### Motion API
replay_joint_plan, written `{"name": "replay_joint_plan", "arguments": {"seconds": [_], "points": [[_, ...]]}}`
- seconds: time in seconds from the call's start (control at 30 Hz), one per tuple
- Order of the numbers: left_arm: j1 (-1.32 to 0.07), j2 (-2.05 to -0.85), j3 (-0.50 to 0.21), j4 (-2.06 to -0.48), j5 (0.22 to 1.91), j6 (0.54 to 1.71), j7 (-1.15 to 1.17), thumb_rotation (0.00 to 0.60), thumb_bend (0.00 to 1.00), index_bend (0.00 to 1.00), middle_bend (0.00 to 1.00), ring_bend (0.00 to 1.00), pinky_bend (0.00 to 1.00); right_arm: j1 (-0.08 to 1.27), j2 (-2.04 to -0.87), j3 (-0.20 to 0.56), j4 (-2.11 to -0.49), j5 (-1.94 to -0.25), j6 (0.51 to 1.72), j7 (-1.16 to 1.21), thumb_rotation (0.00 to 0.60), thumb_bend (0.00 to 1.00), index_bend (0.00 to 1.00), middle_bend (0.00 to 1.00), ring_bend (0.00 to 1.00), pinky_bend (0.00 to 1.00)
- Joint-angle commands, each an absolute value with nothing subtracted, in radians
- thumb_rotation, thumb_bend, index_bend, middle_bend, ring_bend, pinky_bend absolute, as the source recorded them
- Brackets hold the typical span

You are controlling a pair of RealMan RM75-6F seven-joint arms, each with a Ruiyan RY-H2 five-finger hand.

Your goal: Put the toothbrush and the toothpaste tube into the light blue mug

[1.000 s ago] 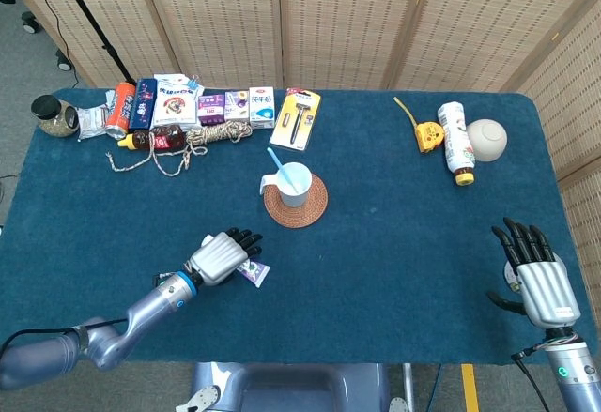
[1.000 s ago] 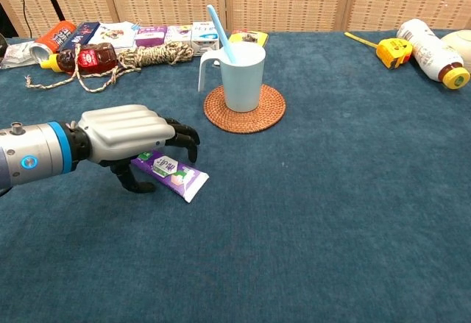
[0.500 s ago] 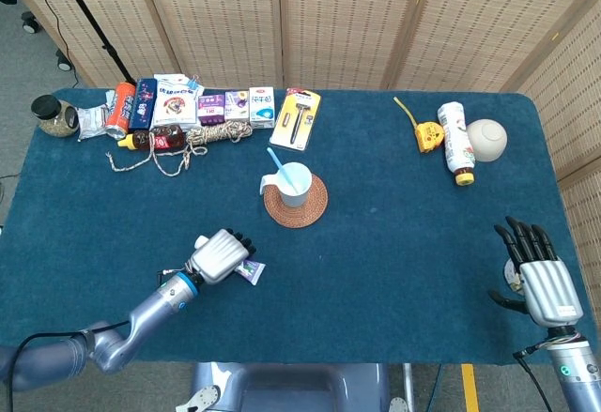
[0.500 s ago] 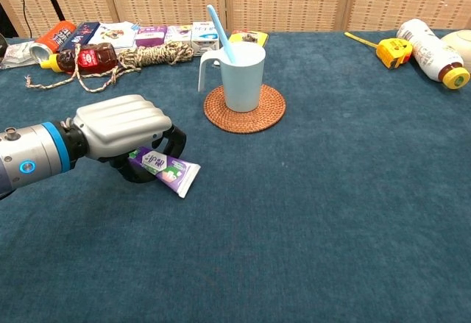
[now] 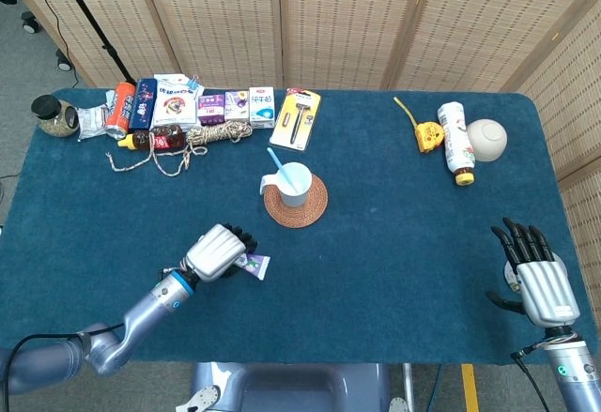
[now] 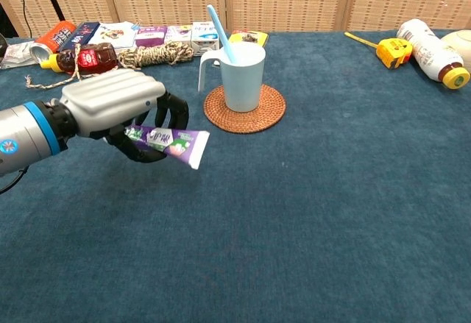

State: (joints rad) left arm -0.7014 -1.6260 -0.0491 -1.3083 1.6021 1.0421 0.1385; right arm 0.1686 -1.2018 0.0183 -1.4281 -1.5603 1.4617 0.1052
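Note:
The light blue mug (image 5: 295, 184) (image 6: 242, 75) stands on a round woven coaster (image 6: 244, 110) mid-table, with the blue toothbrush (image 5: 279, 167) (image 6: 220, 32) leaning inside it. My left hand (image 5: 215, 253) (image 6: 114, 109) grips the purple toothpaste tube (image 6: 171, 143) (image 5: 251, 264) and holds it lifted off the cloth, down-left of the mug, its flat end pointing right. My right hand (image 5: 537, 273) hovers above the table near its front right corner, fingers spread, holding nothing; it does not show in the chest view.
A row of boxes (image 5: 202, 104), a can (image 5: 119, 110), a small bottle (image 6: 79, 57), coiled rope (image 5: 214, 134) and a razor pack (image 5: 296, 119) line the far left edge. A yellow tape measure (image 5: 428, 135), a white bottle (image 5: 455, 142) and a bowl (image 5: 486, 139) lie far right.
The left hand closed its fingers around the toothpaste tube and lifted it off the table, moving slightly up toward the mug. The right hand stayed put.

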Motion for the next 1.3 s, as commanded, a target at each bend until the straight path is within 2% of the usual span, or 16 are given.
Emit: {"name": "replay_joint_plan", "arguments": {"seconds": [0.03, 0.23, 0.33, 0.5, 0.73, 0.97, 1.3], "points": [[-0.698, -1.597, -0.083, -1.361, 1.606, 1.102, 0.042, 0.600, 0.35, 0.68, 0.51, 0.47, 0.57, 0.168, -1.202, 0.019, -1.429, -1.561, 1.460, 0.103, 0.600, 0.00, 0.00, 0.00, 0.00, 0.00], [-0.701, -1.574, -0.182, -1.503, 1.565, 1.186, -0.318, 0.600, 0.35, 0.68, 0.51, 0.47, 0.57, 0.166, -1.202, 0.021, -1.432, -1.562, 1.457, 0.096, 0.600, 0.00, 0.00, 0.00, 0.00, 0.00], [-0.708, -1.593, -0.230, -1.503, 1.575, 1.250, -0.390, 0.600, 0.35, 0.68, 0.51, 0.47, 0.57, 0.166, -1.202, 0.022, -1.432, -1.561, 1.453, 0.096, 0.600, 0.00, 0.00, 0.00, 0.00, 0.00], [-0.739, -1.632, -0.321, -1.506, 1.501, 1.265, -0.449, 0.600, 0.35, 0.68, 0.51, 0.46, 0.57, 0.169, -1.204, 0.023, -1.430, -1.558, 1.440, 0.096, 0.600, 0.00, 0.00, 0.00, 0.00, 0.00], [-0.819, -1.719, -0.418, -1.431, 1.407, 1.226, -0.488, 0.600, 0.35, 0.68, 0.51, 0.46, 0.57, 0.175, -1.208, 0.025, -1.425, -1.552, 1.419, 0.097, 0.600, 0.00, 0.00, 0.00, 0.00, 0.00], [-0.880, -1.801, -0.461, -1.333, 1.361, 1.206, -0.518, 0.600, 0.35, 0.67, 0.51, 0.45, 0.57, 0.179, -1.212, 0.030, -1.418, -1.541, 1.403, 0.099, 0.600, 0.00, 0.00, 0.00, 0.00, 0.00], [-0.974, -1.893, -0.502, -1.100, 1.324, 1.155, -0.627, 0.600, 0.35, 0.67, 0.50, 0.44, 0.57, 0.191, -1.222, 0.038, -1.396, -1.516, 1.365, 0.107, 0.600, 0.00, 0.00, 0.00, 0.00, 0.00]]}}
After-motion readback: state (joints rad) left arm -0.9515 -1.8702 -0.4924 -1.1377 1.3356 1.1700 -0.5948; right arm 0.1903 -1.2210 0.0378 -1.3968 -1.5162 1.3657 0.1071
